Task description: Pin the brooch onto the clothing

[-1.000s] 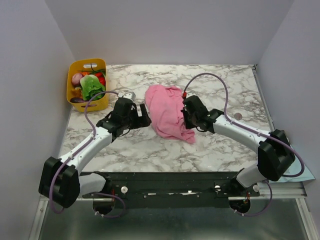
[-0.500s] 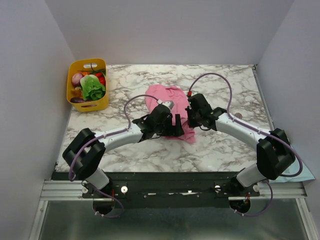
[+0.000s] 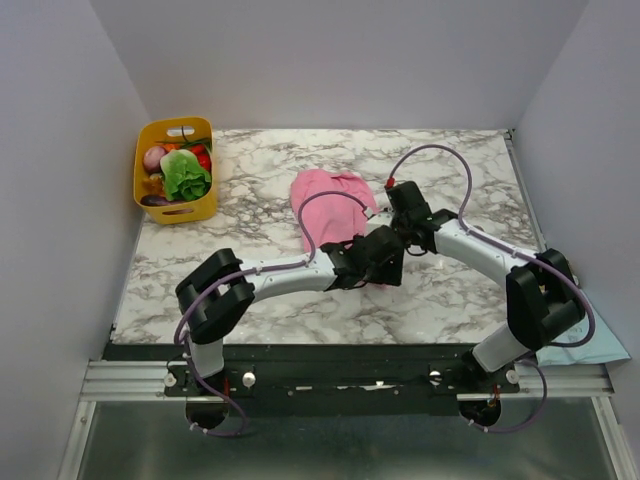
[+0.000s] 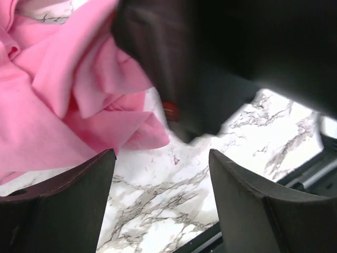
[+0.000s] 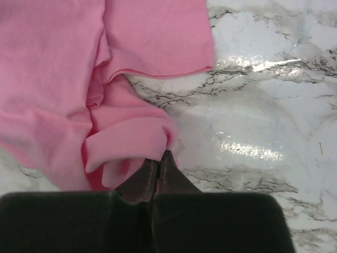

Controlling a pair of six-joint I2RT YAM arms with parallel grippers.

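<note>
Left gripper has swung across, half hiding the clothing.

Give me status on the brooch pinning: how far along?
Done: nothing yet; the pink T-shirt lies bunched, no brooch on any fabric that shows. In hand: the right gripper is shut on a fold at its edge; the left gripper hangs open beside it, empty. Remaining: find the brooch, which no view shows, pick it up and pin it.
</note>
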